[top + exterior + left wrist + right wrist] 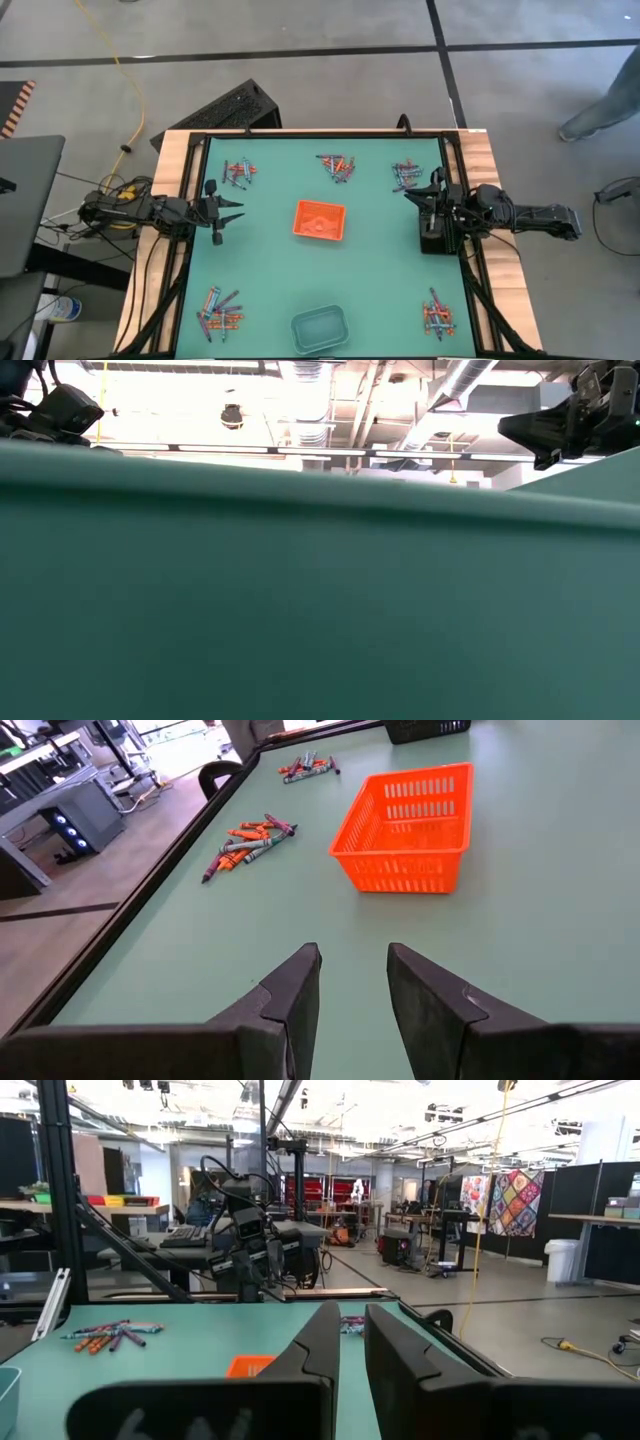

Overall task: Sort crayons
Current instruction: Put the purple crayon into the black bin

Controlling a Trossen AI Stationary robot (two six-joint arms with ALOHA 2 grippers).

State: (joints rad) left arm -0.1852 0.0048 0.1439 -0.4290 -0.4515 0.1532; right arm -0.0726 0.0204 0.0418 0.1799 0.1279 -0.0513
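Observation:
Crayons lie on the green table in several small heaps: far left (238, 172), far middle (337, 166), far right (406, 175), near left (220, 312) and near right (438, 315). My left gripper (238, 210) hovers at the table's left edge, pointing at the orange tray (320, 220). It is open with nothing between its fingers (353, 982). My right gripper (410, 198) hovers at the right edge. It is open by a narrow gap (352, 1342) and holds nothing. Its wrist view shows a crayon heap (110, 1335) across the table.
The orange tray (405, 825) stands mid-table. A teal-green tray (320, 328) stands at the near edge, and a black tray (434, 236) stands under the right arm. Bare green surface lies between the heaps. A person's leg (600, 110) shows beyond the far right corner.

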